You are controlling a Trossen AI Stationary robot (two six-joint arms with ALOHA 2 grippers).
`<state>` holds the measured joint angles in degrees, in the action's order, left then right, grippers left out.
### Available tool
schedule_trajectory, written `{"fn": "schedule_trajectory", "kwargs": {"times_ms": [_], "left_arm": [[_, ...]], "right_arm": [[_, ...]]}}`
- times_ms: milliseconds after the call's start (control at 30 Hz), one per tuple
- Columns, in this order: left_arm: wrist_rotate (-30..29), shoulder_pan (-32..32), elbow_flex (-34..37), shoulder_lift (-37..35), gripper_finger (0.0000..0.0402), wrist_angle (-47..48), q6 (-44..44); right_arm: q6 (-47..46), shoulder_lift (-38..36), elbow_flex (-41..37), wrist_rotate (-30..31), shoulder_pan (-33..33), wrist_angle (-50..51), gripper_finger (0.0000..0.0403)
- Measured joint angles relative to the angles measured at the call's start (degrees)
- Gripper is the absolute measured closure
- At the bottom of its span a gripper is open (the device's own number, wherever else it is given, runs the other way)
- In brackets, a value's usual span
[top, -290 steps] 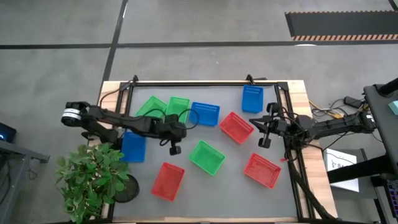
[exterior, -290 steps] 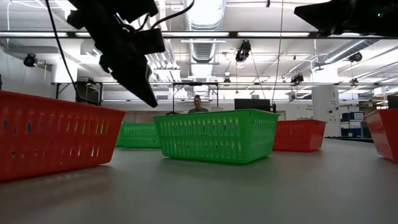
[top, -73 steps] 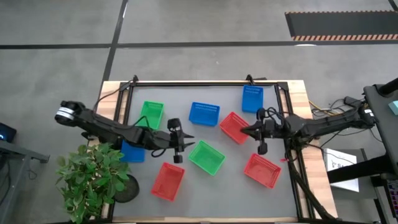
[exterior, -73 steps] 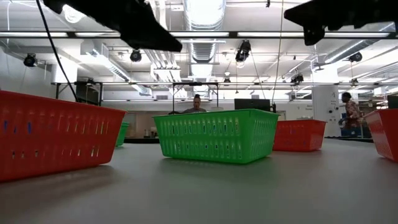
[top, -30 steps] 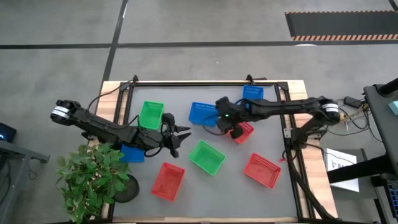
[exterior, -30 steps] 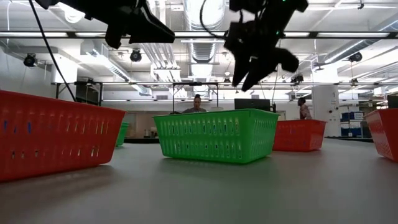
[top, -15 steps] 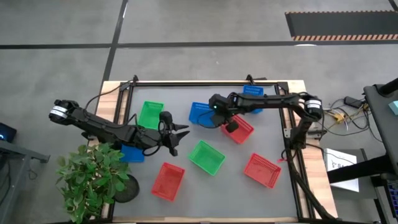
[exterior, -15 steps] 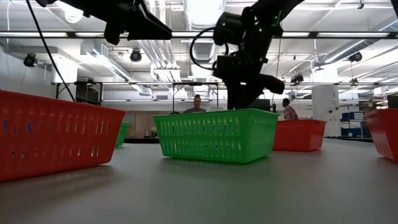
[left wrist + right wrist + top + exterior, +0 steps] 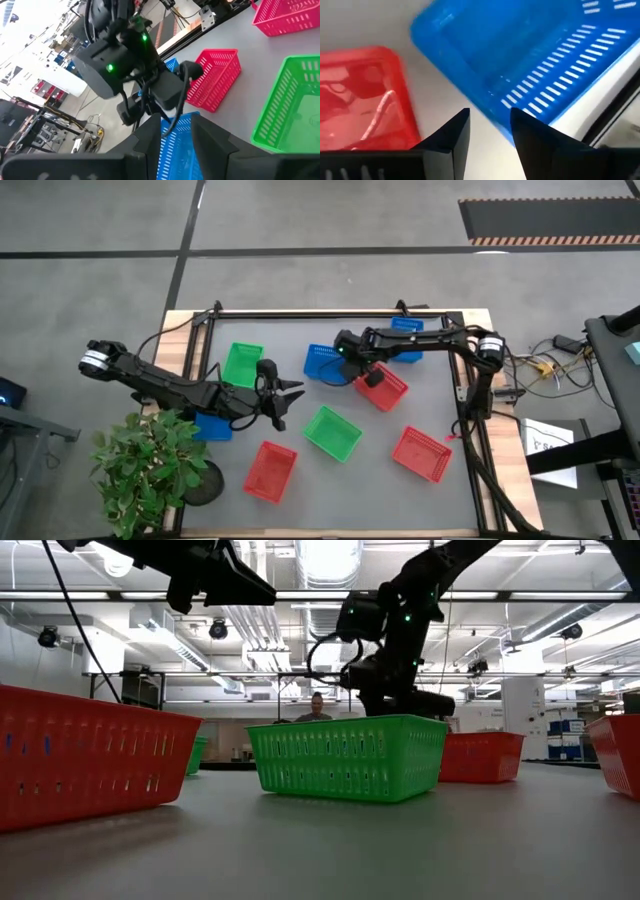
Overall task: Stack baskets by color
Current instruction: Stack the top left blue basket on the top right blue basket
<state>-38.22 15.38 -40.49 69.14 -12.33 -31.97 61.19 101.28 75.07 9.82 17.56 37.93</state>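
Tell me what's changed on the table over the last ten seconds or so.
The two green baskets at back left are now one stack. The right gripper swung from the right edge to the centre blue basket, fingers open at its rim. The left gripper rose a little, empty. Other baskets stayed.

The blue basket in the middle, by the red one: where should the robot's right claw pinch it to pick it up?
Probably the thin top rim of the blue basket, on the short wall facing the red basket. It sits upright and open, so one finger can drop inside and one outside, coming down from above. The right gripper hangs over that edge, open.
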Motion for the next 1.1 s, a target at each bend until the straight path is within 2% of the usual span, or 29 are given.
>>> {"fn": "schedule_trajectory", "kwargs": {"times_ms": [200,533,700,800,900,1000,1100], "left_arm": [[0.0,0.0,0.0,0.03,0.0311,0.01,0.04],[0.0,0.0,0.04,0.03,0.0311,-0.03,0.07],[0.0,0.0,0.04,0.03,0.0311,-0.03,0.04],[0.0,0.0,0.07,0.03,0.0311,-0.05,0.04],[0.0,0.0,0.07,0.03,0.0311,-0.09,-0.1],[0.0,0.0,0.07,0.03,0.0311,-0.15,-0.15],[0.0,0.0,0.09,0.03,0.0311,-0.2,-0.17]], "right_arm": [[4.94,2.12,0.0,0.25,-0.02,-0.3,0.0279],[6.2,2.49,0.57,-2.36,-0.04,-0.41,0.0382],[3.59,2.45,3.05,-2.26,-0.15,0.83,0.0393],[-2.11,2.0,5.29,-0.16,-0.65,2.92,0.0394],[-9.67,1.53,8.47,5.55,-1.6,7.6,0.0394],[-18.13,1.25,12.35,10.38,-2.43,15.85,0.0394],[-28.51,0.98,16.01,11.19,-2.69,24.45,0.0394]]}}
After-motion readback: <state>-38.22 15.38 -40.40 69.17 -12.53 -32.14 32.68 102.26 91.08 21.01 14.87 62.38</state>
